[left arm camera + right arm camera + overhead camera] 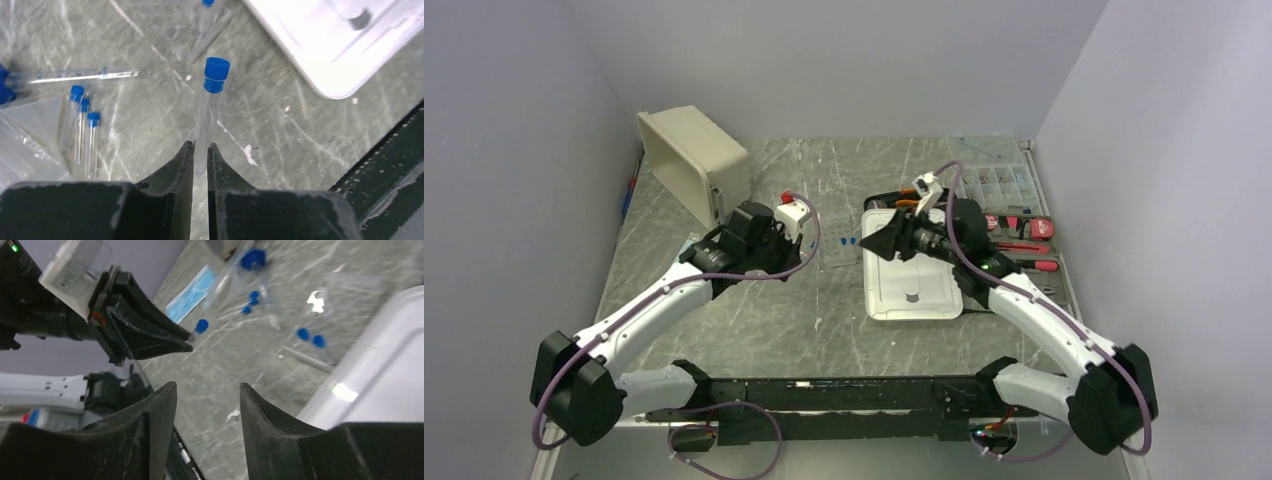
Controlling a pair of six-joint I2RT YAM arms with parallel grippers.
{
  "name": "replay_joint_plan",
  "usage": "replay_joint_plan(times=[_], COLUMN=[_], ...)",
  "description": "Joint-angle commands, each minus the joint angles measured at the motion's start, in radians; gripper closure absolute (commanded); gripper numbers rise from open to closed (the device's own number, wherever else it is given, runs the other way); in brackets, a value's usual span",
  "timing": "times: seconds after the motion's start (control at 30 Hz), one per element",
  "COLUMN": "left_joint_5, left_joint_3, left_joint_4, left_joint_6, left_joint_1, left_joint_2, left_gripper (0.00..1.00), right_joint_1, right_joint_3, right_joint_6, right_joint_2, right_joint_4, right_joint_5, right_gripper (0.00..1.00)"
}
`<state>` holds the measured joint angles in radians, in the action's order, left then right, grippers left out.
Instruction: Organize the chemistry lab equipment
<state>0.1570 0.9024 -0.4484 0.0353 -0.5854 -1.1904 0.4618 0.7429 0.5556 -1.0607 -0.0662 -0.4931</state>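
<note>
My left gripper (201, 147) is shut on the lower end of a clear tube (209, 117) with a blue cap (217, 70), held above the table. It also shows in the right wrist view (165, 340) with the capped tube (201, 326) at its tips. Three more blue-capped vials (82, 125) lie beside a clear cone-shaped vessel at the left. A thin clear rod (75, 76) lies beyond them. A flat clear perforated rack (165, 20) is faint on the table. Two blue-capped clear tubes stand in the rack and a light-blue piece (190, 292) lies nearby. My right gripper (207, 387) is open and empty.
A white tray (914, 300) lies right of centre, under my right wrist. A beige bin (689, 160) lies tipped at the back left. The black tool case (1024, 245) and the clear parts box (999, 185) stand at the right.
</note>
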Motion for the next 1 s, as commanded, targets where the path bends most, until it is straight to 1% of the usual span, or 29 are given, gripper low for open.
replay_joint_plan(times=[0.0, 0.07, 0.2, 0.4, 0.57, 0.7, 0.77, 0.97], left_joint_5=[0.171, 0.224, 0.289, 0.299, 0.285, 0.285, 0.285, 0.281], left_joint_3=[-0.022, -0.032, -0.039, -0.04, -0.042, -0.042, -0.042, -0.043], left_joint_4=[0.096, 0.119, 0.135, 0.134, 0.129, 0.131, 0.131, 0.132], left_joint_6=[0.012, 0.019, 0.023, 0.021, 0.021, 0.021, 0.022, 0.022], left_joint_1=[-0.004, -0.003, -0.009, -0.016, -0.019, -0.021, -0.022, -0.023], left_joint_2=[0.064, 0.082, 0.097, 0.116, 0.127, 0.13, 0.129, 0.129], left_gripper=[0.94, 0.94, 0.94, 0.94, 0.94, 0.94, 0.94, 0.94], right_joint_1=[0.079, 0.105, 0.14, 0.17, 0.179, 0.194, 0.201, 0.212], right_joint_3=[0.069, 0.097, 0.158, 0.196, 0.189, 0.213, 0.218, 0.217], right_joint_6=[0.105, 0.123, 0.117, 0.082, 0.093, 0.058, 0.052, 0.047], right_joint_2=[-0.107, -0.16, -0.236, -0.279, -0.294, -0.304, -0.308, -0.318], right_joint_4=[-0.187, -0.216, -0.209, -0.147, -0.154, -0.099, -0.092, -0.092], right_joint_5=[-0.118, -0.143, -0.162, -0.112, -0.089, -0.056, -0.051, -0.044], right_gripper=[0.48, 0.49, 0.47, 0.47, 0.47, 0.47, 0.49, 0.63])
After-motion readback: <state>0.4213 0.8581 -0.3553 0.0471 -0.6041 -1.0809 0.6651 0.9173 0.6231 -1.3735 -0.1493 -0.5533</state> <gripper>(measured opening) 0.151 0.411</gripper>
